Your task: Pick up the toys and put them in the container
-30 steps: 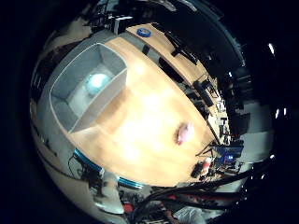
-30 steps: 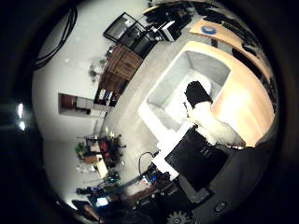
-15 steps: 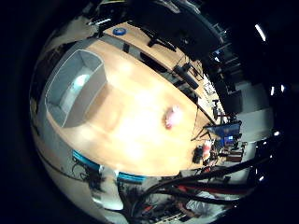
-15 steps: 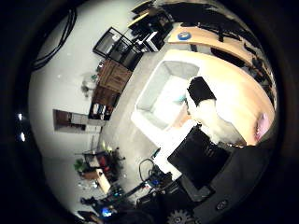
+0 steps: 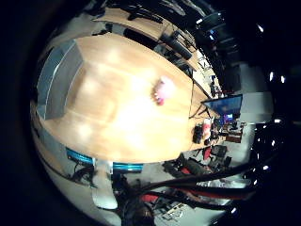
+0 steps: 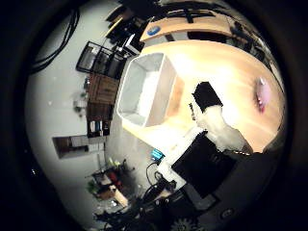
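A small pink toy (image 5: 162, 90) lies on the wooden table (image 5: 117, 122), well away from the container. The grey rectangular container (image 6: 144, 89) stands at one end of the table, close to its edge; no toy shows on the part of its inside that I can see. Of my right hand (image 6: 211, 118), one white finger with a black tip reaches out straight over the table between the container and the toy. It holds nothing and hangs high above the table, touching neither thing.
A second wooden table with a blue round object (image 6: 154, 30) stands beyond the container. A lit monitor (image 5: 223, 106) and chairs are past the table's far side. Wooden cabinets (image 6: 101, 91) and a wire rack stand on the floor beside the container's end.
The whole picture has shifted: my hand has moved off the container and along the table toward the pink toy, which now shows larger and nearer the middle. The things themselves have not moved.
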Controlling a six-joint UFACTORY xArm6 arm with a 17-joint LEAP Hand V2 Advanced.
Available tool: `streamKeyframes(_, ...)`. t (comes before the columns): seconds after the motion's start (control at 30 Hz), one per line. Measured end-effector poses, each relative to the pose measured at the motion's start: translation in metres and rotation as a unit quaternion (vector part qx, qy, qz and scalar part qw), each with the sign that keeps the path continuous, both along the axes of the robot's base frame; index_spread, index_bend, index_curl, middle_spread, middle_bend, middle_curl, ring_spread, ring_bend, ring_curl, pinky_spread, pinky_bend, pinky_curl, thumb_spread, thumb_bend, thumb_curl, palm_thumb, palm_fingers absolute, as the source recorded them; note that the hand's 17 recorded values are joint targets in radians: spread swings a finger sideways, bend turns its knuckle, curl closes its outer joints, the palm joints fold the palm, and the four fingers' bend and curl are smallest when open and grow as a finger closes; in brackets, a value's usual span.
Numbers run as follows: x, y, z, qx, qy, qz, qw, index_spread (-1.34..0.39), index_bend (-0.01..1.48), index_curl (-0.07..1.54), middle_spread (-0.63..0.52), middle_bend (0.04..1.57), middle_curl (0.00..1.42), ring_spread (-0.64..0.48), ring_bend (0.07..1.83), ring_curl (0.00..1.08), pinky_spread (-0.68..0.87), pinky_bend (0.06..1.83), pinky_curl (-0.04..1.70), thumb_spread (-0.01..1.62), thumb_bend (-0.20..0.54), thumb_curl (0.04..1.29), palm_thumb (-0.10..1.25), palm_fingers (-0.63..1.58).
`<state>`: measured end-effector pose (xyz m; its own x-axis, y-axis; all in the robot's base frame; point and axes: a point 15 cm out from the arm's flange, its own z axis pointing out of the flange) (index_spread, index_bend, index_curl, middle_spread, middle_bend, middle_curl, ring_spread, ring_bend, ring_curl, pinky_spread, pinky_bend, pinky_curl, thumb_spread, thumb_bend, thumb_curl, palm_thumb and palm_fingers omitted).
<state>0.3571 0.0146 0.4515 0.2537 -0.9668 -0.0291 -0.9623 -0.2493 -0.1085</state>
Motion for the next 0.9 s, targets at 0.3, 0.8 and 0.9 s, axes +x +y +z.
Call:
streamKeyframes(0.3, 0.007, -0.049, -0.019, -0.003, 0.024, -0.053, 0.998, -0.53, 0.19, 0.36, -0.3, 0.19, 0.33, -0.27, 0.72, 0.22, 0.05, 0.8, 0.0, 1.1, -0.021, 0.46, 0.61, 0.43)
streamKeyframes(0.8, 0.016, -0.095, -0.05, 0.003, 0.06, -0.091, 0.994, -0.53, 0.19, 0.36, -0.3, 0.19, 0.32, -0.27, 0.7, 0.21, 0.08, 0.76, 0.0, 1.11, -0.021, 0.46, 0.6, 0.42)
streamKeyframes(0.9, 0.013, -0.098, -0.059, 0.005, 0.072, -0.096, 0.993, -0.53, 0.19, 0.36, -0.3, 0.19, 0.32, -0.27, 0.69, 0.2, 0.08, 0.76, 0.0, 1.11, -0.02, 0.46, 0.61, 0.41)
